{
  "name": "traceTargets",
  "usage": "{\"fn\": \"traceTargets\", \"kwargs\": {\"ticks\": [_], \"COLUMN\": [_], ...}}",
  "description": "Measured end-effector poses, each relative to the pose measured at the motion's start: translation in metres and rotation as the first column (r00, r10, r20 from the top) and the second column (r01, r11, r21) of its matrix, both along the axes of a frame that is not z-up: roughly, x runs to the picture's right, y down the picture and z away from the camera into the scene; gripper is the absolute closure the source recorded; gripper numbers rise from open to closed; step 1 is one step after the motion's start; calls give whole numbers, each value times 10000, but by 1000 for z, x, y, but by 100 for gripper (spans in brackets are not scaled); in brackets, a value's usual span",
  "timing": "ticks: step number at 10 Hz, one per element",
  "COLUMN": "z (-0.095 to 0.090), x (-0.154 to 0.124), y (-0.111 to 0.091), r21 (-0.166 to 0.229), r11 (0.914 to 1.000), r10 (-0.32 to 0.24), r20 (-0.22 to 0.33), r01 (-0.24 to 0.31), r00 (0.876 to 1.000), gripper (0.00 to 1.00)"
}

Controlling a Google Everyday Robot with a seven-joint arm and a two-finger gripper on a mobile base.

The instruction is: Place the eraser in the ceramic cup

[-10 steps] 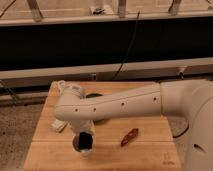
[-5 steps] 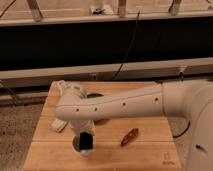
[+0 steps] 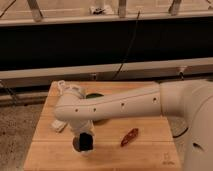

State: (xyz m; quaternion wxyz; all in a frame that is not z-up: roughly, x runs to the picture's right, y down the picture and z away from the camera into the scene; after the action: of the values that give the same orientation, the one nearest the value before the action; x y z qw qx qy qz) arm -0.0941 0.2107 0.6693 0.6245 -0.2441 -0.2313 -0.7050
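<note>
My gripper hangs dark from the end of the white arm, low over the front left of the wooden table. It sits right over a small white round cup, whose rim shows to its left and under it. The arm and gripper hide the cup's inside. I cannot tell whether the gripper holds anything, and no eraser shows plainly. A small flat white object lies on the table left of the arm.
A green bowl stands behind the arm, mostly hidden. A reddish-brown elongated object lies to the right of the gripper. A white crumpled item sits at the back left corner. A dark wall with cables runs behind the table.
</note>
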Motion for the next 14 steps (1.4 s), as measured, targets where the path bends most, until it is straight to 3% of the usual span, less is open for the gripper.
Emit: {"fn": "traceTargets", "kwargs": {"ticks": [3, 5, 8, 11, 14], "z": [0, 0, 0, 1, 2], "x": [1, 1, 0, 0, 1], "y": [0, 0, -1, -1, -2], "r21": [-76, -124, -203, -264, -319], "r11": [9999, 9998, 9996, 9993, 9991], "r10": [-83, -121, -201, -255, -283], "r20": [106, 144, 249, 305, 361], "r01": [84, 122, 206, 263, 295], "r00": [9999, 9998, 9995, 9992, 9989], "gripper": [69, 60, 39, 35, 24]}}
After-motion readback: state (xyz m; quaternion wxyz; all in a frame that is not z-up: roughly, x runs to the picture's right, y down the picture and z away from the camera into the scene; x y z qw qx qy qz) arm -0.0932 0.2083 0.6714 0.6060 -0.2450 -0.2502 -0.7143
